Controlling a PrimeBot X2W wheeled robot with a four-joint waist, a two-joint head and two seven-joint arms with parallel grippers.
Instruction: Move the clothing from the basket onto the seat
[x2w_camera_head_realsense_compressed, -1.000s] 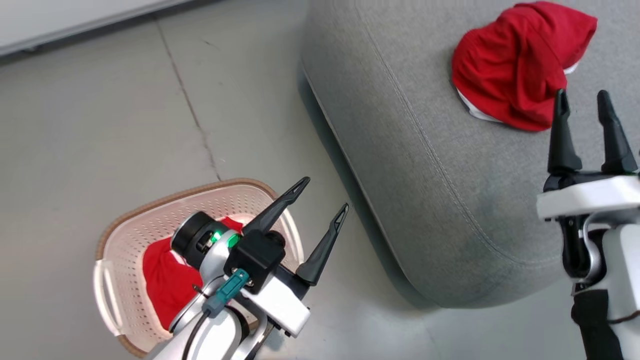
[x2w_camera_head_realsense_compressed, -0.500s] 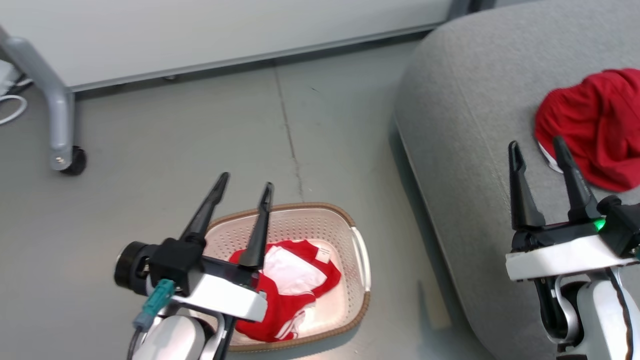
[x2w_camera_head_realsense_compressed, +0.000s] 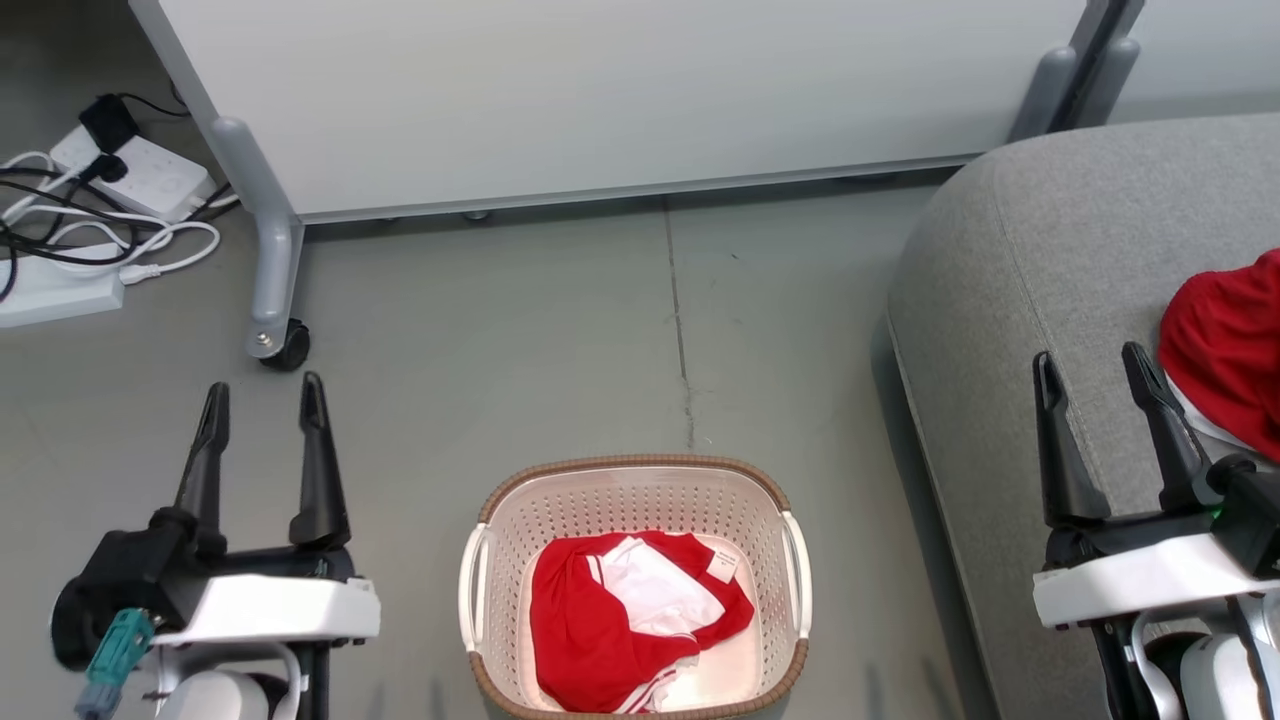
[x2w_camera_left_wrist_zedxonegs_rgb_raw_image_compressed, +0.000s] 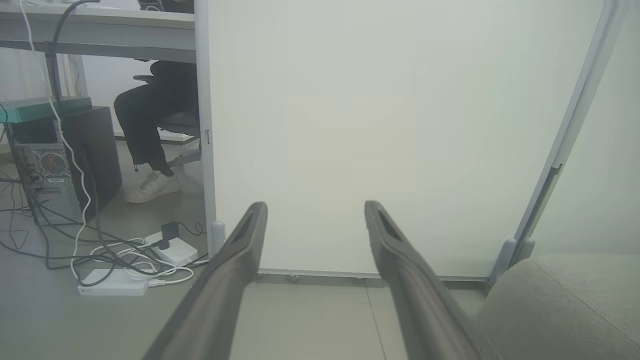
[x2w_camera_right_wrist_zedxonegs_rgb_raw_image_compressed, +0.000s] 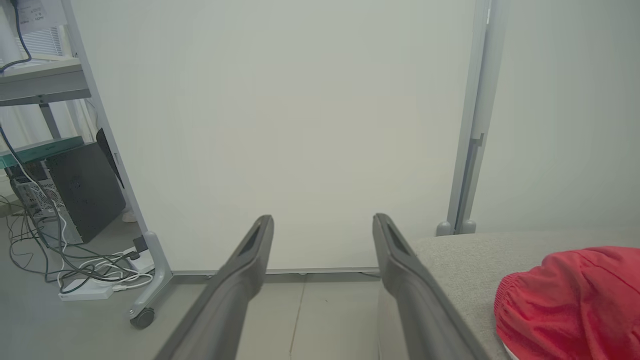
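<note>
- Left gripper (x2w_camera_head_realsense_compressed: 263, 388), 8 o'clock in head view: two long, tapered, matt-black fingers (x2w_camera_head_realsense_compressed: 320, 470), each with a recessed slot near the tip.
- Black mounting block (x2w_camera_head_realsense_compressed: 150, 560) under the fingers, set on a flat white housing (x2w_camera_head_realsense_compressed: 265, 610) with rounded edges.
- Teal cable connector (x2w_camera_head_realsense_compressed: 112, 650), 7 o'clock, beside a black cylindrical module (x2w_camera_head_realsense_compressed: 68, 625).
- Right gripper (x2w_camera_head_realsense_compressed: 1090, 358), 4 o'clock: matching black fingers, white bracket (x2w_camera_head_realsense_compressed: 1140, 580), small green light (x2w_camera_head_realsense_compressed: 1218, 515), glossy white forearm (x2w_camera_head_realsense_compressed: 1215, 685).

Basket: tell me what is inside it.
Inside the basket lies crumpled red and white clothing, covering most of the bottom. A strip of bare bottom shows along the right side. Anything under the fabric is covered and cannot be seen.
</note>
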